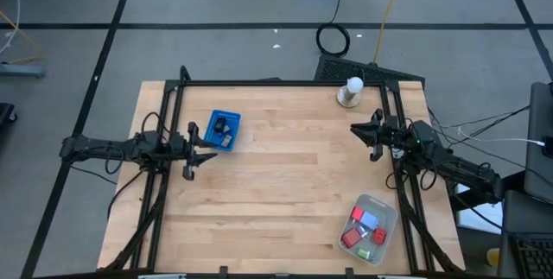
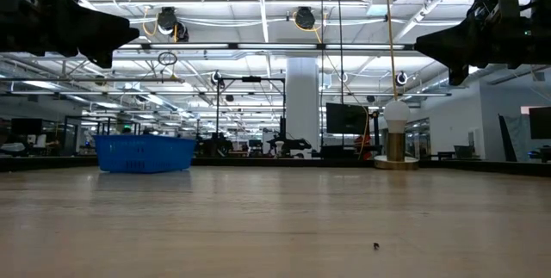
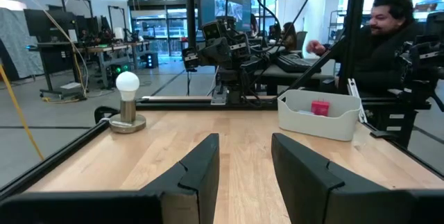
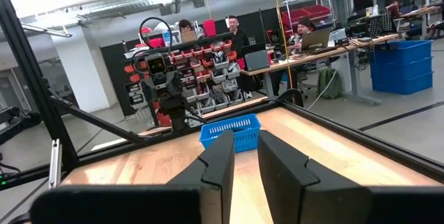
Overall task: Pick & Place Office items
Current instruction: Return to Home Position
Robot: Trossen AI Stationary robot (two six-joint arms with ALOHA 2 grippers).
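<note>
Both arms hover above the table and hold nothing. My left gripper [image 1: 206, 151] [image 3: 244, 163] is open, at the left side just near of a blue basket [image 1: 223, 129] [image 2: 143, 153] [image 4: 231, 132]. Dark pieces and a pale one lie in the basket. My right gripper [image 1: 361, 132] [image 4: 246, 160] is open by a narrow gap, at the right side. A translucent tray [image 1: 385, 212] [image 3: 331, 123] at the near right corner holds several office items: red blocks [image 1: 352, 237] [image 3: 320, 107], blue bits [image 1: 370, 220] and a green one [image 1: 363, 254].
A white knob-topped stand [image 1: 350, 91] [image 2: 396, 139] [image 3: 127, 99] stands on its base near the far edge, right of centre. Bare wood lies between the two arms. Black frame rails run along the table's sides. A person [image 3: 388, 37] sits beyond the right edge.
</note>
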